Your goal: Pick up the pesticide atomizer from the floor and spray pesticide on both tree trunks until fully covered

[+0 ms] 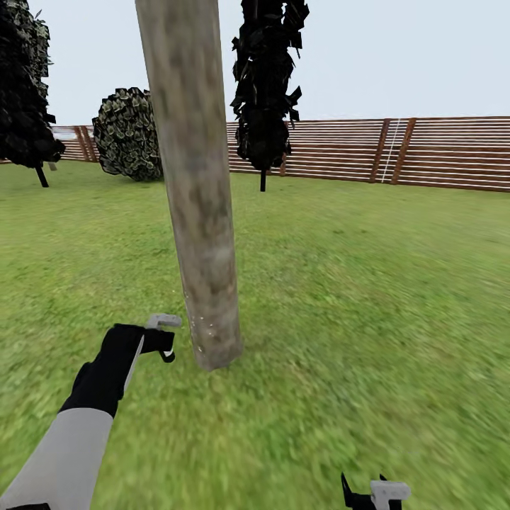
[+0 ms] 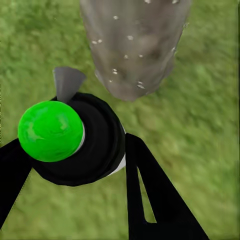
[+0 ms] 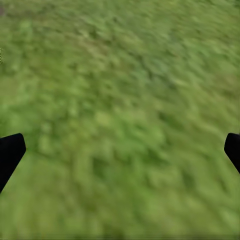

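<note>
The left gripper [image 2: 75, 165] is closed around the atomizer [image 2: 70, 137] just beside the tree trunk [image 1: 195, 184], which carries only few white specks [image 2: 117, 45], so most spraying remains; the right gripper [image 3: 120, 155] is spread wide.

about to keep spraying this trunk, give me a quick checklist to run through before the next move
1. Left gripper holding the atomizer: ok, fingers on both sides.
2. Nozzle facing the tree trunk: ok, it points at the trunk base.
3. Pesticide on bark: ok low down, white specks show there.
4. Trunk fully covered: not ok, upper bark looks bare.
5. Right gripper free: ok, open over the grass.
6. Second tree sprayed: cannot tell.
</note>
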Controlling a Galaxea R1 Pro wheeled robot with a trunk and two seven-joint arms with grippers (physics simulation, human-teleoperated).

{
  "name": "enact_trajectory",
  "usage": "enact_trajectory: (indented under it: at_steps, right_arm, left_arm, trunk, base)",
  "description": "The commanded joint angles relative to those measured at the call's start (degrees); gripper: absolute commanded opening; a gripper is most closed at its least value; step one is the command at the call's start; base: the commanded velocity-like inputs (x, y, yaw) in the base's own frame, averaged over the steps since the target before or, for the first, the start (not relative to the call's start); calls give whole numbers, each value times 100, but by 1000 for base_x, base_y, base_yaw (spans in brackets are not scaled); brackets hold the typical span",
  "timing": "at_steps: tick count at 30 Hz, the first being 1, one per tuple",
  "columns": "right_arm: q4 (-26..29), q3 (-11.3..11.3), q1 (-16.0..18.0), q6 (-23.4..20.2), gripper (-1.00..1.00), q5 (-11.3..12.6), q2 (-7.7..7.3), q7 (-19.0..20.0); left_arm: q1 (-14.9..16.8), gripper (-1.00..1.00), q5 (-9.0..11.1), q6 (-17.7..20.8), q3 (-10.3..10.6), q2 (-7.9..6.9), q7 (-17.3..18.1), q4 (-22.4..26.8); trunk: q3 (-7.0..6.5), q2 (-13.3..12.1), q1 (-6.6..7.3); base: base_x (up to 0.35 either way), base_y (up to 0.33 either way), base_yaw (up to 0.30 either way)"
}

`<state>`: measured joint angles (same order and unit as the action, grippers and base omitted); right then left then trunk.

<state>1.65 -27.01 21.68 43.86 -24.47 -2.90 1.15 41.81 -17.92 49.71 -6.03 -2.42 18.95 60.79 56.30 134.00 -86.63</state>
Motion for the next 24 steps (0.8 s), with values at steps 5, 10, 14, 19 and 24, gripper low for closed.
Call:
enact_trajectory:
  at_steps: [5,10,14,19,24]
  right_arm:
    - [-15,-49,-21,-9,100,-40,0,8]
    - [-16,-49,-51,-17,100,-40,0,8]
    - [-16,-46,-58,-17,100,-40,0,8]
    - [-16,-46,-67,-17,100,-40,0,8]
    - [-16,-47,-69,-17,100,-40,0,8]
  left_arm:
    - [-30,-100,-80,92,-162,-248,74,59]
    - [-78,-100,-69,50,-251,-472,87,64]
    - [-77,-100,-85,25,-66,-124,63,76]
    - [-82,-100,-83,88,-101,-154,83,304]
    - [-85,-100,-67,79,-169,-251,84,342]
  trunk:
    - [5,2,1]
    - [5,2,1]
    - [5,2,1]
    - [5,2,1]
    - [5,2,1]
  base:
    - [0,0,0]
    - [0,0,0]
    - [0,0,0]
    - [0,0,0]
    - [0,0,0]
